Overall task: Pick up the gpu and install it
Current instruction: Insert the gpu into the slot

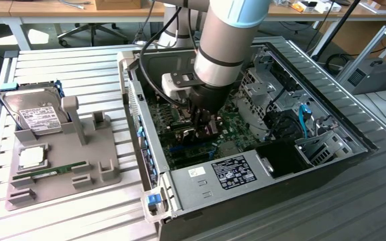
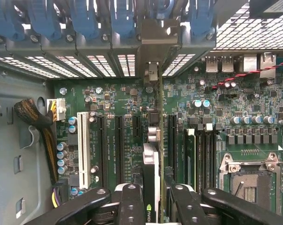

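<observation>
Squareness is what I am minding, gripper [image 2: 153,200] pinching the graphics card [image 2: 151,171] edge-on over the slots [image 2: 118,140] by the case's [image 1: 134,108] nine-o'clock wall.

On the table [image 1: 66,221], the open case [image 1: 136,108] lay to the exterior view's right of a tray [image 1: 102,150]. In the tray, the hard drive [image 1: 35,113] stood behind the memory stick [image 1: 58,170]. Inside the case, the graphics card [image 2: 151,178] stood on edge between the jaws, over the motherboard [image 2: 118,126].

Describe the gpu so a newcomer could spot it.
Find the open black computer case on the slatted table. Over its green motherboard, the black tool grips the gpu, a thin silver-edged card seen edge-on. Unlike the bare black slots nearby, it carries a green logo.
</observation>
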Tool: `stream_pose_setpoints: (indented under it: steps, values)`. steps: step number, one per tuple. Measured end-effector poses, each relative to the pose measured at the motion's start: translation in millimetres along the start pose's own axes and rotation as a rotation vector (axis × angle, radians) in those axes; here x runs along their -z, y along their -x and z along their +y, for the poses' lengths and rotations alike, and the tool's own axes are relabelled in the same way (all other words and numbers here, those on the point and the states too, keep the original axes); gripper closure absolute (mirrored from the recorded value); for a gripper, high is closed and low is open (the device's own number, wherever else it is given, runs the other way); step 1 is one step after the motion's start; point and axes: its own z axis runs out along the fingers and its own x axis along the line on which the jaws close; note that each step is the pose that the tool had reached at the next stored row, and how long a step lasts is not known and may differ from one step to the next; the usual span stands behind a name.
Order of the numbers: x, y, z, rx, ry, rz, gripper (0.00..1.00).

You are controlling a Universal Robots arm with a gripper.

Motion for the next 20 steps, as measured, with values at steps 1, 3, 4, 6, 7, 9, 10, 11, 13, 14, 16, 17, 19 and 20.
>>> stream_pose_setpoints:
  steps: [1, 3, 4, 6, 7, 9, 10, 11, 13, 14, 16, 17, 19, 20]
  values:
    - [-0.1, 0.0, 0.5, 0.000, -0.0001, -0.0001, 0.73]
    - [0.0, 0.0, 0.8, 0.000, 0.0000, 0.0000, 0.73]
    - [0.0, -0.1, 0.8, 0.000, 0.0000, 0.0001, 0.73]
    - [0.0, 0.0, 0.8, 0.000, 0.0000, 0.0001, 0.73]
    - [0.0, 0.0, 0.7, 0.000, 0.0000, 0.0001, 0.73]
    - [0.0, 0.0, 0.7, 0.000, 0.0004, 0.0001, 0.73]
    - [0.0, 0.0, 0.7, 0.000, 0.0004, 0.0000, 0.73]
    - [0.0, -0.1, 0.6, 0.000, 0.0004, 0.0002, 0.73]
    - [0.0, 0.0, 0.4, 0.000, 0.0010, 0.0001, 0.73]
    - [0.0, 0.0, 0.3, 0.000, 0.0015, 0.0001, 0.73]
    - [0.0, 0.0, 0.1, 0.000, 0.0021, 0.0001, 0.73]
    - [0.0, 0.0, 0.0, 0.000, 0.0023, 0.0001, 0.73]
    - [0.0, 0.0, 0.0, 0.000, 0.0023, 0.0001, 0.73]
    - [0.0, 0.1, -0.1, 0.000, 0.0023, 0.0001, 0.73]
